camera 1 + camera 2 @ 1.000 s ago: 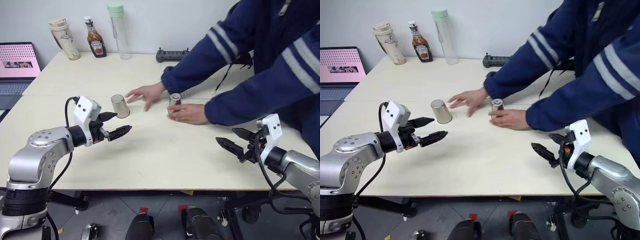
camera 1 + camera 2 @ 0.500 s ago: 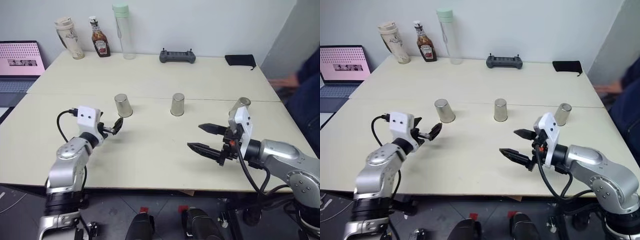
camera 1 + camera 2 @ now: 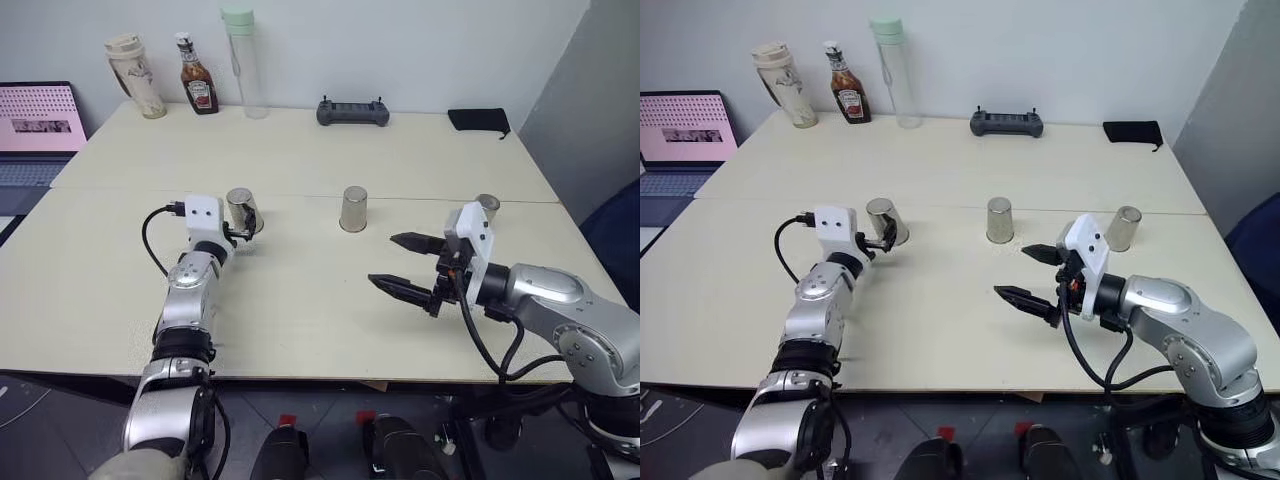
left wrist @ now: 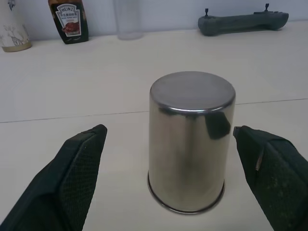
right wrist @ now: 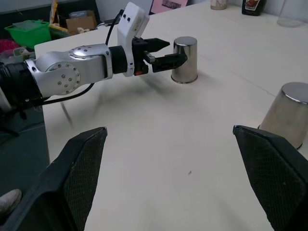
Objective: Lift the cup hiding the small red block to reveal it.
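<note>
- Left gripper spread wide, a finger either side of the leftmost cup — no contact, cup inverted on the table.
- Right gripper gapes, empty, above the table.
- Red block unseen.

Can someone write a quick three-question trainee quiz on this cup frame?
1. How many metal cups stand upside down on the table?
2. True or false: the left gripper has closed on the left cup.
3. Which item stands between the beige tumbler and the clear bottle?

Key:
1. Three: left, middle cup, right cup.
2. False; open, one finger on each side.
3. The ketchup bottle.
</note>
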